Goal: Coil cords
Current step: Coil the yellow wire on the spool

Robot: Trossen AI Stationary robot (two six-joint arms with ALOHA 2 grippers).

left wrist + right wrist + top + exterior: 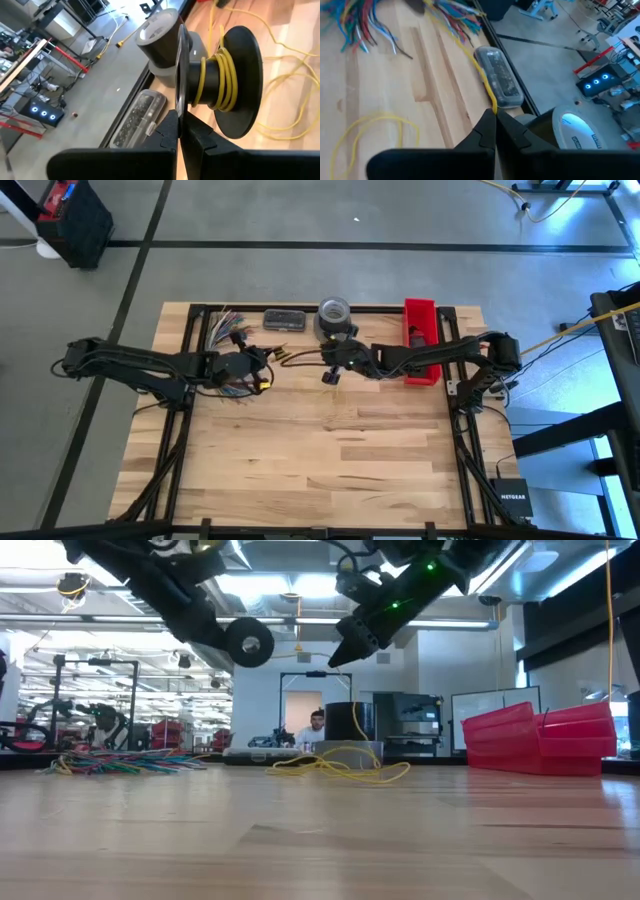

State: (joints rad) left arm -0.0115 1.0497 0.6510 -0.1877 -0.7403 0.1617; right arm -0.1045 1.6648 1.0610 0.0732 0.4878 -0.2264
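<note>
My left gripper [182, 120] is shut on a black spool [225, 80] with yellow cord [227, 82] wound round its core, held above the table's far-middle part [258, 370]. To its right, my right gripper [494, 114] is shut on the same yellow cord [352, 710], which drops to loose loops [340, 765] lying on the table. A tangle of multicoloured cords [228, 328] lies near the far left edge [365, 25]. My left gripper pinches the rim of the spool's thin flange [181, 95] between its two fingers. The spool is lifted clear of the table, its axis roughly level. My right gripper pinches the yellow cord [493, 106] between its two fingertips, slanting down from the table's right side. Below the fingers the cord hangs slack down to the table [352, 730].
A grey tape roll [333, 311] and a clear plastic box [284, 320] stand along the far edge. A red bin [421, 340] sits at the far right. The near half of the wooden table [320, 470] is bare.
</note>
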